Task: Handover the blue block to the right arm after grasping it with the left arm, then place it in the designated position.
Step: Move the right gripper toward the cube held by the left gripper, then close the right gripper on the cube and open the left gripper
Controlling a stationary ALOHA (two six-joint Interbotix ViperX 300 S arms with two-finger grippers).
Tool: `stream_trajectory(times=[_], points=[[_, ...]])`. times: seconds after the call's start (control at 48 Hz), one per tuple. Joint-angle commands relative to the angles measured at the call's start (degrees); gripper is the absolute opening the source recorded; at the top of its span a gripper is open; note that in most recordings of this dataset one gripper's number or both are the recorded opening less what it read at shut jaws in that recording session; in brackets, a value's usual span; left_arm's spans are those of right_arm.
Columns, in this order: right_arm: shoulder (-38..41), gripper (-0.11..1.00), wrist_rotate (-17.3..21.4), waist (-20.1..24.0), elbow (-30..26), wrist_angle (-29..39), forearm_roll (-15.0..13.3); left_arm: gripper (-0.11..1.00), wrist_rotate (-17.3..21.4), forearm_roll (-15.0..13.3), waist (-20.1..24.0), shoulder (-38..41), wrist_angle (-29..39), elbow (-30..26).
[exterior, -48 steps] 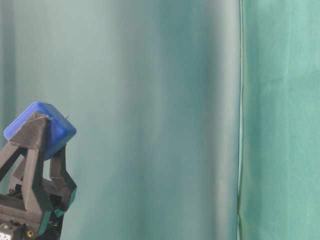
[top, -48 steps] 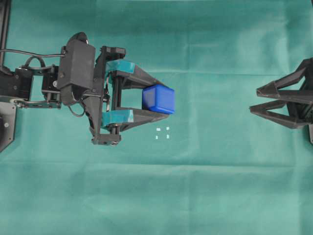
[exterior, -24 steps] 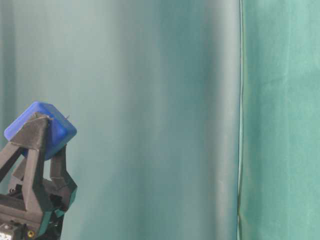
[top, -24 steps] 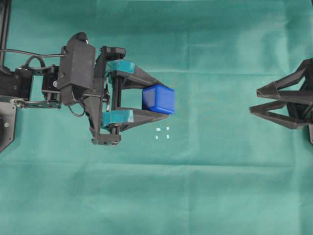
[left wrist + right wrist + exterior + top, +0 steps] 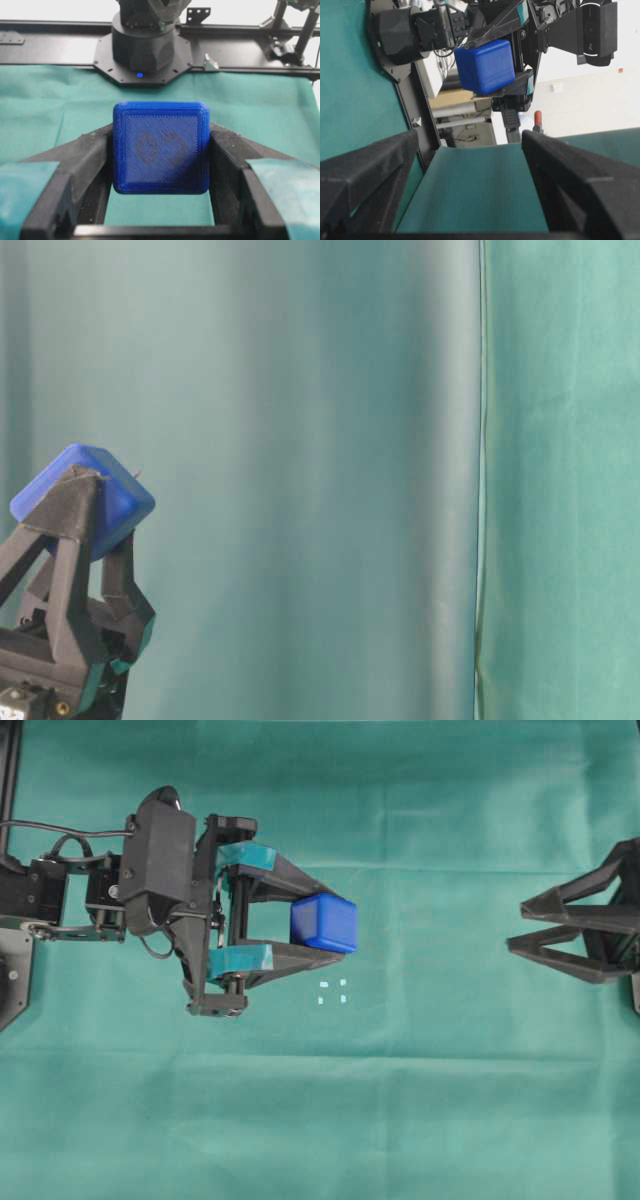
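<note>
Grasp done: left hand [image 5: 322, 923] clamps blue block [image 5: 324, 923] between fingertips, raised above bench [image 5: 420, 1100]. Right hand [image 5: 516, 925] spread wide, empty, well apart at far side. Handover not yet made. Designated position [image 5: 333, 992] vacant, just beside block in overhead view.

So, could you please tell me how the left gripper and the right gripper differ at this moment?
The left gripper is shut on the blue block; the right gripper is open and holds nothing. The left gripper wears teal bands at its finger bases; the right gripper is all black. The left gripper reaches near the middle of the green cloth; the right gripper sits at the cloth's right edge. Both have black, pointed two-finger jaws and point toward each other.
</note>
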Motion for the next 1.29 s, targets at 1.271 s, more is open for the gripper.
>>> stream_trajectory(times=[1.271], points=[[34.8, 0.91, -6.0, -1.8, -29.3, -4.6, -0.2, 0.47, -0.1, -0.1, 0.2, -0.7, 0.2, -0.6]])
